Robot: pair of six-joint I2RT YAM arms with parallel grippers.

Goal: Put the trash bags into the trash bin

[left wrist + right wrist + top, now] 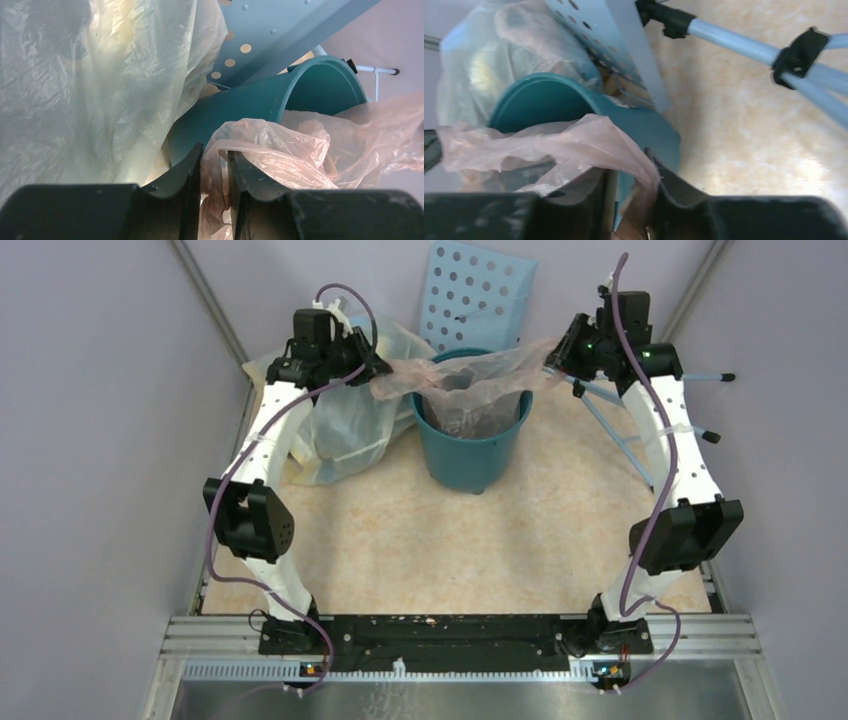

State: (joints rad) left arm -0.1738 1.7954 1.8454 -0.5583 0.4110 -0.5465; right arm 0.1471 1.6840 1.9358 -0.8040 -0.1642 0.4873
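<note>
The pale-pink trash bag (470, 375) is stretched over the mouth of the teal trash bin (470, 455), and its middle sags into the bin. My left gripper (378, 368) is shut on the bag's left end, just left of the rim. My right gripper (552, 355) is shut on the bag's right end, just right of the rim. In the left wrist view the bag (280, 150) runs between my left gripper's (215, 165) fingers, with the bin (240, 107) behind. In the right wrist view the bag (549, 145) drapes through my right gripper (634, 185) in front of the bin (544, 100).
A large yellowish-clear sack (340, 430) bulges against the bin's left side, under my left arm. A light-blue panel with round holes (475, 295) leans behind the bin. Pale-blue poles with black joints (640, 430) stand at the right, beside my right arm.
</note>
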